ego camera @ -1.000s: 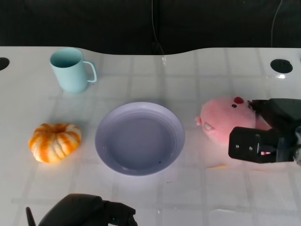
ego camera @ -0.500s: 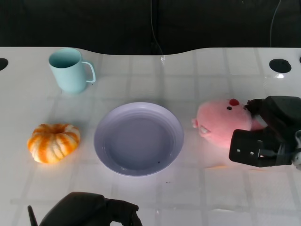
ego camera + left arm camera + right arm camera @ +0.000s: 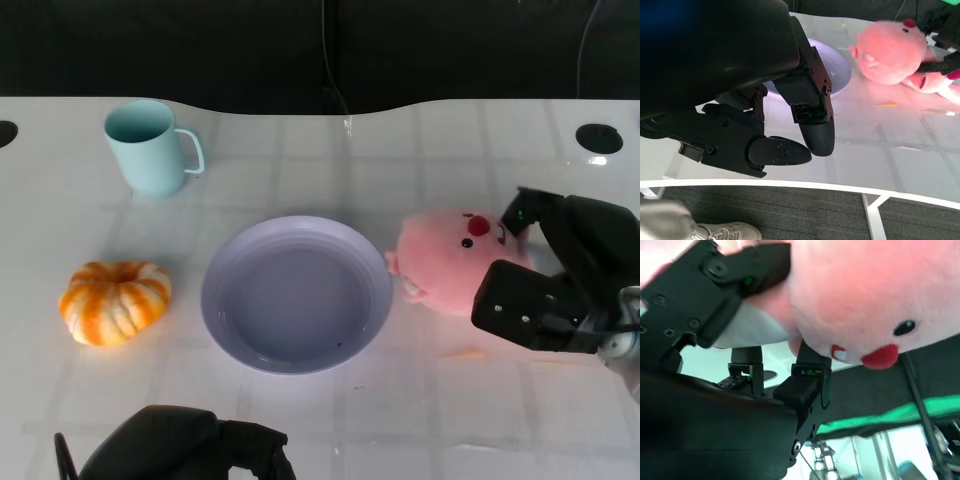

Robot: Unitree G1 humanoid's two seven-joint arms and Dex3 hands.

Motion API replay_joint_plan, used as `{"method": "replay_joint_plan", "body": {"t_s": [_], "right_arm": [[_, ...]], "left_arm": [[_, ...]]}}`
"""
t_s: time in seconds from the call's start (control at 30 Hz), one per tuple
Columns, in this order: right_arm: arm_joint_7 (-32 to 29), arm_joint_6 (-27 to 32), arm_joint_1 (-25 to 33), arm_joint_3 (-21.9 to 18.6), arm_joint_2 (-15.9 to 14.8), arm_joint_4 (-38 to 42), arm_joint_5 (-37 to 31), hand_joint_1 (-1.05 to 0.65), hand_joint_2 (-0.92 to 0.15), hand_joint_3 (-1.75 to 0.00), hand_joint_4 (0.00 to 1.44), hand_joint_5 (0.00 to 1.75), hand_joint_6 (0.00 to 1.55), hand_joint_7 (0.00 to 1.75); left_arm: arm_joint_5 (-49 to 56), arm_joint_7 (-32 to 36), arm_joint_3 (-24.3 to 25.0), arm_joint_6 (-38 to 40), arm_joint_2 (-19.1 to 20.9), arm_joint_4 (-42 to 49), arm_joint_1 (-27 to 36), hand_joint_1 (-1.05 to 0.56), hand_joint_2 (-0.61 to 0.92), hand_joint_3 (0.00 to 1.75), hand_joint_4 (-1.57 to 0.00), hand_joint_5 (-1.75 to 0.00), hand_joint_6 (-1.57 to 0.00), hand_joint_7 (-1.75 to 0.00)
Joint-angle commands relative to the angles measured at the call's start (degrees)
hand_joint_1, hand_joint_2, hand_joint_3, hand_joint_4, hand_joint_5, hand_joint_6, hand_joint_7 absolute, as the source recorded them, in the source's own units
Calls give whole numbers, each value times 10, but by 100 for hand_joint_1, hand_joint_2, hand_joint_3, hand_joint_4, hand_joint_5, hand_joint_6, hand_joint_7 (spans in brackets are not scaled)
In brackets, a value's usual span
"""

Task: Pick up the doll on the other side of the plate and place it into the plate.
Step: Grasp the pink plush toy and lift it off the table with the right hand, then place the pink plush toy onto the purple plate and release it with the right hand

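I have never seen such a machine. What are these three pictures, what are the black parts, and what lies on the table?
This is a humanoid robot at a white table. One picture looks down from its head; the other two come from cameras at its wrists. The black parts are its hands. The right hand grips a pink doll, just beside a purple plate; the right wrist view shows the doll very near. The left hand rests at the table's near edge, fingers curled, holding nothing. Also there: a light blue cup and an orange and white pumpkin.
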Motion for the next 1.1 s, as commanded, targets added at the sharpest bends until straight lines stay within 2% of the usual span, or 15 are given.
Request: {"method": "replay_joint_plan", "body": {"t_s": [0.03,0.17,0.4,0.63,0.8,1.1], "right_arm": [[14,4,10,-22,-9,-63,16,-15,-37,-124,89,175,73,174],[25,0,14,-29,-13,-118,14,-13,-31,-134,92,175,76,175],[62,1,4,-29,-5,-174,17,-13,-34,-127,94,175,76,175],[107,-1,-29,-7,14,-202,3,-16,-36,-126,94,175,74,175],[135,-5,-58,19,36,-189,-12,-18,-40,-115,89,175,73,175],[117,-37,-119,67,101,-63,-34,-21,-46,-100,90,175,71,175]], "left_arm": [[-3,-1,3,-1,5,5,0,-27,92,30,-76,-114,-86,-72],[-4,1,0,-5,3,11,-4,-26,92,30,-79,-115,-86,-71],[0,-1,-7,0,-5,16,-7,-27,92,32,-76,-118,-86,-71],[12,1,-18,9,-12,13,-11,-27,92,29,-77,-108,-87,-69],[14,1,-25,17,-19,16,-17,-27,92,30,-79,-105,-87,-68],[18,1,-32,25,-24,22,-25,-28,92,30,-79,-110,-87,-68]]}}
